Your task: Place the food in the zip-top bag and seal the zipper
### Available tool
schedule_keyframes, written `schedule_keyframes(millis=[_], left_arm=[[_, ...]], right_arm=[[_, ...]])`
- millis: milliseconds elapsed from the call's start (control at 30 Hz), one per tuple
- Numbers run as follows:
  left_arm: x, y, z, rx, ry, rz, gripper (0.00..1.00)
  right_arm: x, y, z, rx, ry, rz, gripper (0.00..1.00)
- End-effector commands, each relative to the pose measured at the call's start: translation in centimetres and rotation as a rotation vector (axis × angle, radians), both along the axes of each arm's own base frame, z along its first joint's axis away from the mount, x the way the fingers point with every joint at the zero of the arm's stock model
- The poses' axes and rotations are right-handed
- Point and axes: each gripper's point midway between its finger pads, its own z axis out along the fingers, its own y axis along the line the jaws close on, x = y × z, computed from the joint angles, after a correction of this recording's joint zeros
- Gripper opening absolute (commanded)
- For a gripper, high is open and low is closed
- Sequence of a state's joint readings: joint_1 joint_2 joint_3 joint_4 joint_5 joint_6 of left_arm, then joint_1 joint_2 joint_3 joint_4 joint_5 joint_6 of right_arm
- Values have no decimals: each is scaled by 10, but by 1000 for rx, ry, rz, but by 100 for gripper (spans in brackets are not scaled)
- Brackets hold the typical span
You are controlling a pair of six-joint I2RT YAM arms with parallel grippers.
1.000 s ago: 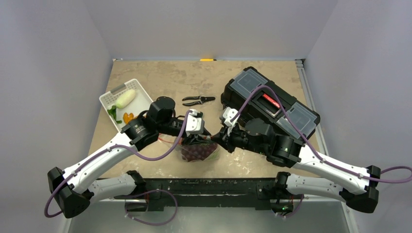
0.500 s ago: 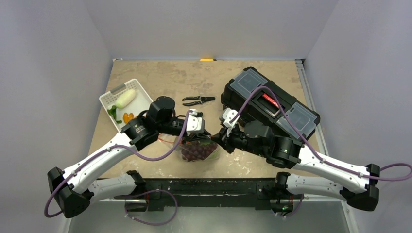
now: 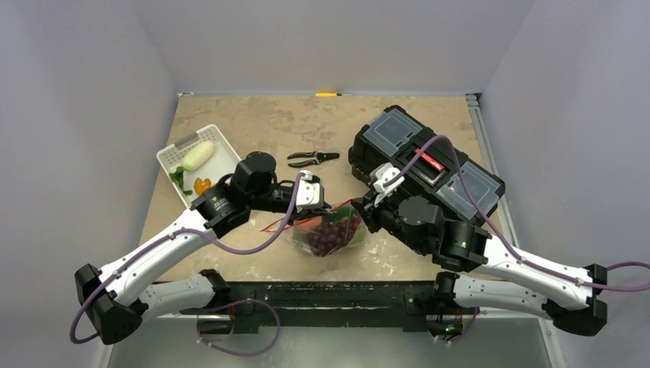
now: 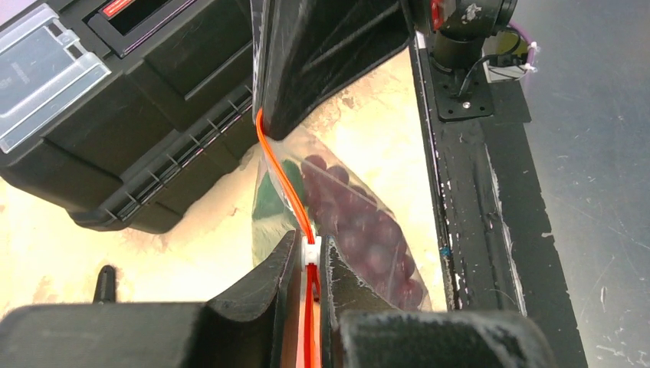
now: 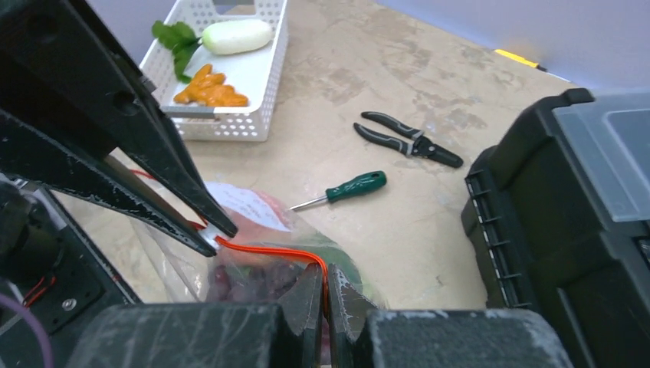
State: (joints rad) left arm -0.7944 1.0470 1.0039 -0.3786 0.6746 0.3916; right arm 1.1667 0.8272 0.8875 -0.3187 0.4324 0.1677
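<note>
The clear zip-top bag (image 3: 328, 234) hangs stretched between my two grippers, just above the table. Dark purple grapes (image 4: 360, 222) and something green (image 4: 268, 201) lie inside it. The orange-red zipper (image 5: 268, 251) runs taut from one gripper to the other. My left gripper (image 4: 310, 247) is shut on the zipper's small white slider (image 4: 311, 251). At the strip's other end, my right gripper (image 5: 325, 272) is shut on the zipper. More food lies in the white basket (image 3: 224, 165): a white radish with green leaves (image 3: 178, 179) and a knobbly orange piece like ginger.
A black toolbox (image 3: 425, 161) stands close behind the right gripper. Black-handled pliers (image 3: 313, 159) lie on the table beyond the bag. A green-handled screwdriver (image 5: 349, 188) lies near the bag. The black base rail (image 4: 467, 230) runs along the table's near edge.
My left gripper has closed on the slider. My right gripper has moved right and back with its end of the zipper, pulling the bag taut and shifting it to the right.
</note>
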Motion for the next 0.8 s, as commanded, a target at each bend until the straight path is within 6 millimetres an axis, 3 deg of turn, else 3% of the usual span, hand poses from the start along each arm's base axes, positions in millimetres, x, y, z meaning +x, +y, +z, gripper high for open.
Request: schedule_keyframes(millis=[0, 533, 767], left_arm=[[-6, 5, 15, -12, -40, -13, 0], [-2, 11, 14, 3, -79, 17, 0], [0, 12, 12, 9, -90, 27, 0]], right_arm=[[22, -39, 29, 85, -74, -225, 0], [19, -109, 33, 153, -62, -449, 0], [16, -149, 36, 234, -56, -604, 0]])
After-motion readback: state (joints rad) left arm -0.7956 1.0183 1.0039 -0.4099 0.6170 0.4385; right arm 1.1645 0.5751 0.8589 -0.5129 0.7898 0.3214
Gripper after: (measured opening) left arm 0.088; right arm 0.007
